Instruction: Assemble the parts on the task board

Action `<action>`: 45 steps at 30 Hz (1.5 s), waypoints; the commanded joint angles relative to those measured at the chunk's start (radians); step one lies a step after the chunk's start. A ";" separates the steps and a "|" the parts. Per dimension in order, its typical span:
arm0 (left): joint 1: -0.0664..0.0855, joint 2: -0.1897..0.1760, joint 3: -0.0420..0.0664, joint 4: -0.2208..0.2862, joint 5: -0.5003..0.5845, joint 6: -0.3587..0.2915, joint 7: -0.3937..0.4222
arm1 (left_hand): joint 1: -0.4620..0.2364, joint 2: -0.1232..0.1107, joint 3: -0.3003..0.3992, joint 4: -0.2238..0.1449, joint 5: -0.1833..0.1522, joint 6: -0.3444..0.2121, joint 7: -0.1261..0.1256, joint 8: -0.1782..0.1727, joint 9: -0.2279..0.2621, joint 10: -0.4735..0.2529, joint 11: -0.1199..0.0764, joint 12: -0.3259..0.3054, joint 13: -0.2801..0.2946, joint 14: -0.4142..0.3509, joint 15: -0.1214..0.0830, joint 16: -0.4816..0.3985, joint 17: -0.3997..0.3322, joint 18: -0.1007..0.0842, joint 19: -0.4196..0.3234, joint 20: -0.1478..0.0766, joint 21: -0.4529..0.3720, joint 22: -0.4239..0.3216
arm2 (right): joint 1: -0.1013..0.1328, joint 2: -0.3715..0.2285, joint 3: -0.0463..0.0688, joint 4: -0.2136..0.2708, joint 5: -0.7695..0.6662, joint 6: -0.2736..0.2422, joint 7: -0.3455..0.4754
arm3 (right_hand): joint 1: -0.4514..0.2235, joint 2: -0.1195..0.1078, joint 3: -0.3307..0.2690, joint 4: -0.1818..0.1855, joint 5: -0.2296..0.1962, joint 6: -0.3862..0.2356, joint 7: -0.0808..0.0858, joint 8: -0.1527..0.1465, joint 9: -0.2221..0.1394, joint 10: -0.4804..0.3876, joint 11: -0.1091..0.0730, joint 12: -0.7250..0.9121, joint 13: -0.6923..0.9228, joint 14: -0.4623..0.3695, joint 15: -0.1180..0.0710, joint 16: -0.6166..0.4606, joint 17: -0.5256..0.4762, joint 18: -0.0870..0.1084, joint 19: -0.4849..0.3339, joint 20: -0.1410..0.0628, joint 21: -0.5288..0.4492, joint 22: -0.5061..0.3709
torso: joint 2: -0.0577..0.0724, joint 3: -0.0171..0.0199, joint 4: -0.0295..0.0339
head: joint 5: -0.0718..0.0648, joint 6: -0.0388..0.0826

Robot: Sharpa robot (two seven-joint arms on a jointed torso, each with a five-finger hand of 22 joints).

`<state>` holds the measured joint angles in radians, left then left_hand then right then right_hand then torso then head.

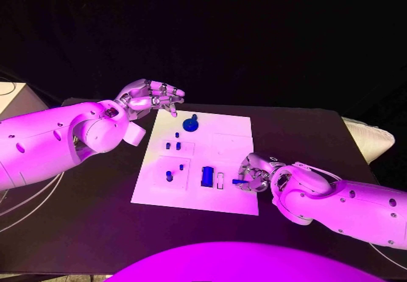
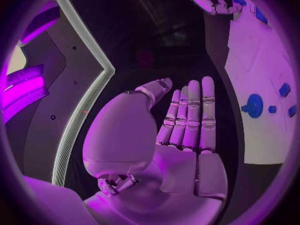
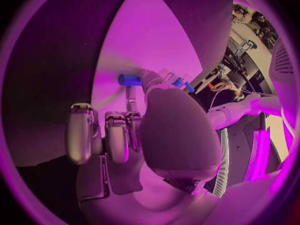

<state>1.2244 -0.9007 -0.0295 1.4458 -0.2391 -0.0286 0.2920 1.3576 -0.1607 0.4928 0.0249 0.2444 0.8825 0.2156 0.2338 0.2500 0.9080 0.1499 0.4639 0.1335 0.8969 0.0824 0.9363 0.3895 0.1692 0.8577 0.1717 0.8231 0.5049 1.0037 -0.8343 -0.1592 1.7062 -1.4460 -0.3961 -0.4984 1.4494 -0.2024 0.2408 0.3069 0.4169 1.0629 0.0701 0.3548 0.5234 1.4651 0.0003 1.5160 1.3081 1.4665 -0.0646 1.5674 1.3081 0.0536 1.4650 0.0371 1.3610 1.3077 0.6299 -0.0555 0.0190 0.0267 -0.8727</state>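
The white task board [image 1: 227, 136] lies mid-table. A round blue part [image 1: 191, 124] stands near its far end, and the left wrist view shows this round part [image 2: 254, 105] too. Small blue parts [image 1: 173, 144] sit below it, two more [image 1: 174, 171] in a raised block, and a long blue part [image 1: 207, 176] lies flat beside them. My right hand [image 1: 252, 175] hovers over the board's near right edge and pinches a small blue part [image 3: 129, 79] between thumb and a fingertip. My left hand [image 1: 151, 97] hovers over the board's far left corner, palm [image 2: 184, 130] bare, fingers straight.
The black table [image 1: 93, 211] surrounds the board, with bare room on its left and front. A pale padded object [image 1: 372, 140] sits off the table's right edge. A small empty slot is next to the long blue part.
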 commanded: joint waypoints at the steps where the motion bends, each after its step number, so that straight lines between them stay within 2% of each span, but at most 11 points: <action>1: 0.000 0.000 0.001 0.003 -0.004 0.016 0.003 | -0.008 0.003 -0.001 0.005 0.003 -0.006 -0.002 0.005 -0.001 -0.008 0.001 0.007 -0.001 -0.005 0.002 -0.001 -0.001 0.014 0.004 0.004 -0.004 -0.001 | -0.012 -0.007 -0.011 -0.003 0.077 0.015 -0.018 | -0.043 0.003 0.060 -0.022 0.062 0.005 0.000 0.007 -0.182 0.079 -0.009 0.003 0.231 0.104 -0.007 0.003 0.263 -0.014 0.063 -0.006 0.006 0.180 | 0.000 -0.0004 0.0009 | 0.001 0.000; 2: 0.000 0.000 0.001 0.004 -0.004 0.016 0.003 | -0.008 0.003 -0.001 0.005 0.003 -0.006 -0.002 0.005 -0.001 -0.008 0.001 0.007 -0.001 -0.005 0.002 -0.001 -0.001 0.014 0.004 0.004 -0.004 -0.001 | -0.010 -0.010 -0.010 0.001 0.101 0.010 -0.013 | -0.059 0.007 0.087 -0.023 0.105 0.003 -0.001 0.010 -0.179 0.078 -0.009 0.002 0.230 0.104 -0.008 0.003 0.263 -0.015 0.064 -0.007 0.008 0.181 | 0.000 -0.0004 0.0010 | 0.002 0.000; 5: 0.000 -0.001 0.001 0.003 -0.004 0.015 0.002 | -0.009 0.004 -0.001 0.007 0.003 -0.006 -0.002 0.006 -0.001 -0.009 0.001 0.007 -0.001 -0.005 0.002 -0.001 -0.001 0.014 0.004 0.005 -0.005 -0.001 | 0.001 -0.019 -0.009 0.014 0.189 0.001 0.005 | -0.083 0.007 0.151 -0.038 0.159 -0.005 -0.001 0.022 -0.168 0.077 -0.009 -0.001 0.229 0.104 -0.009 0.003 0.263 -0.015 0.064 -0.008 0.008 0.183 | 0.000 -0.0006 0.0013 | 0.003 0.000; 10: 0.000 -0.001 0.001 0.004 -0.004 0.015 0.001 | -0.010 0.006 -0.001 0.008 0.003 -0.006 -0.002 0.006 -0.001 -0.009 0.001 0.008 -0.001 -0.005 0.003 -0.001 -0.001 0.014 0.005 0.005 -0.006 -0.002 | 0.020 -0.026 -0.008 0.030 0.300 -0.013 0.029 | -0.102 0.010 0.194 -0.053 0.182 -0.012 0.000 0.031 -0.159 0.076 -0.008 -0.004 0.227 0.104 -0.009 0.003 0.263 -0.015 0.064 -0.008 0.008 0.184 | 0.001 -0.0006 0.0025 | 0.002 0.000; 15: 0.000 -0.001 0.001 0.004 -0.004 0.015 -0.001 | -0.010 0.006 -0.001 0.008 0.003 -0.006 -0.002 0.006 -0.001 -0.009 0.001 0.008 -0.001 -0.005 0.003 -0.001 -0.001 0.014 0.005 0.005 -0.006 -0.002 | 0.038 -0.025 -0.007 0.038 0.394 -0.037 0.051 | -0.135 0.008 0.217 -0.061 0.166 -0.018 0.001 0.039 -0.151 0.077 -0.007 -0.004 0.228 0.104 -0.008 0.003 0.263 -0.015 0.065 -0.007 0.009 0.186 | 0.001 -0.0001 0.0034 | 0.002 0.000; 20: 0.000 -0.001 0.000 0.004 -0.004 0.015 -0.002 | -0.010 0.007 -0.001 0.009 0.003 -0.006 -0.002 0.006 -0.002 -0.009 0.001 0.008 -0.001 -0.005 0.003 -0.001 -0.001 0.014 0.005 0.005 -0.006 -0.002 | 0.044 -0.010 -0.006 0.037 0.446 -0.044 0.060 | -0.176 0.002 0.225 -0.064 0.128 -0.022 0.000 0.046 -0.145 0.078 -0.008 -0.002 0.229 0.104 -0.008 0.003 0.263 -0.015 0.065 -0.007 0.008 0.186 | 0.002 0.0004 0.0034 | 0.003 0.000; 24: 0.000 -0.001 0.000 0.004 -0.005 0.016 -0.002 | -0.010 0.007 -0.001 0.009 0.003 -0.006 -0.002 0.006 -0.002 -0.009 0.001 0.008 -0.001 -0.005 0.003 -0.001 -0.001 0.014 0.005 0.005 -0.006 -0.002 | 0.047 0.009 -0.006 0.028 0.472 -0.046 0.059 | -0.209 -0.001 0.228 -0.065 0.078 -0.024 -0.001 0.050 -0.141 0.079 -0.008 -0.001 0.230 0.104 -0.008 0.003 0.263 -0.015 0.065 -0.007 0.008 0.187 | 0.002 0.0005 0.0034 | -0.001 0.000; 26: 0.000 0.000 0.000 0.004 -0.005 0.016 -0.003 | -0.010 0.007 -0.001 0.009 0.003 -0.006 -0.002 0.006 -0.002 -0.009 0.001 0.008 -0.001 -0.005 0.003 -0.001 -0.001 0.014 0.005 0.005 -0.006 -0.002 | 0.049 0.021 -0.006 0.022 0.481 -0.045 0.057 | -0.217 0.000 0.229 -0.064 0.069 -0.023 -0.001 0.051 -0.140 0.080 -0.008 0.001 0.231 0.104 -0.008 0.003 0.263 -0.015 0.065 -0.007 0.008 0.188 | 0.001 0.0006 0.0041 | -0.001 0.000; 30: 0.000 0.002 0.000 0.004 -0.005 0.018 -0.003 | -0.010 0.007 -0.001 0.009 0.003 -0.006 -0.002 0.006 -0.002 -0.009 0.001 0.008 -0.001 -0.005 0.003 -0.001 -0.001 0.014 0.005 0.005 -0.006 -0.002 | 0.052 0.043 -0.006 0.007 0.490 -0.031 0.045 | -0.228 0.002 0.230 -0.060 0.064 -0.023 -0.001 0.052 -0.139 0.081 -0.008 0.004 0.233 0.104 -0.008 0.003 0.263 -0.015 0.066 -0.007 0.009 0.188 | 0.002 -0.0001 0.0057 | -0.002 0.000; 37: 0.000 0.003 0.000 0.003 -0.006 0.020 -0.005 | -0.011 0.007 -0.001 0.011 0.002 -0.007 -0.002 0.006 -0.002 -0.010 0.001 0.009 -0.001 -0.005 0.003 0.000 -0.001 0.014 0.005 0.005 -0.007 -0.003 | 0.053 0.070 -0.006 -0.015 0.494 -0.024 0.026 | -0.259 0.002 0.228 -0.050 0.055 -0.023 0.000 0.053 -0.139 0.082 -0.007 0.005 0.234 0.104 -0.008 0.003 0.263 -0.016 0.066 -0.007 0.011 0.190 | 0.003 0.0011 0.0066 | -0.001 0.000; 45: 0.000 0.003 0.000 0.003 -0.006 0.022 -0.008 | -0.013 0.007 -0.002 0.013 0.002 -0.007 -0.002 0.007 -0.002 -0.011 0.001 0.010 -0.001 -0.006 0.003 0.000 -0.001 0.014 0.006 0.006 -0.009 -0.004 | 0.053 0.084 -0.006 -0.032 0.494 -0.002 0.008 | -0.273 0.003 0.227 -0.045 0.048 -0.021 -0.001 0.055 -0.138 0.085 -0.008 0.011 0.237 0.104 -0.008 0.003 0.263 -0.017 0.067 -0.007 0.015 0.191 | 0.002 0.0003 0.0054 | 0.001 0.000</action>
<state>1.2244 -0.8998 -0.0297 1.4465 -0.2439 -0.0234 0.2824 1.3524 -0.1554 0.4898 0.0333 0.2444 0.8825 0.2156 0.2338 0.2493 0.9043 0.1537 0.4676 0.1335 0.8969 0.0823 0.9363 0.3896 0.1691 0.8614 0.1754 0.8191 0.5014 1.0570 -0.7532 -0.1651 1.6755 -0.9590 -0.4298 -0.4798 1.1865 -0.1998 0.4668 0.2551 0.4700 1.0428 0.0752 0.4067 0.3851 1.4679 -0.0024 1.5212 1.3075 1.4664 -0.0646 1.5668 1.3077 0.0536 1.4661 0.0358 1.3727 1.3073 0.6319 -0.0549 0.0249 0.0270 -0.8727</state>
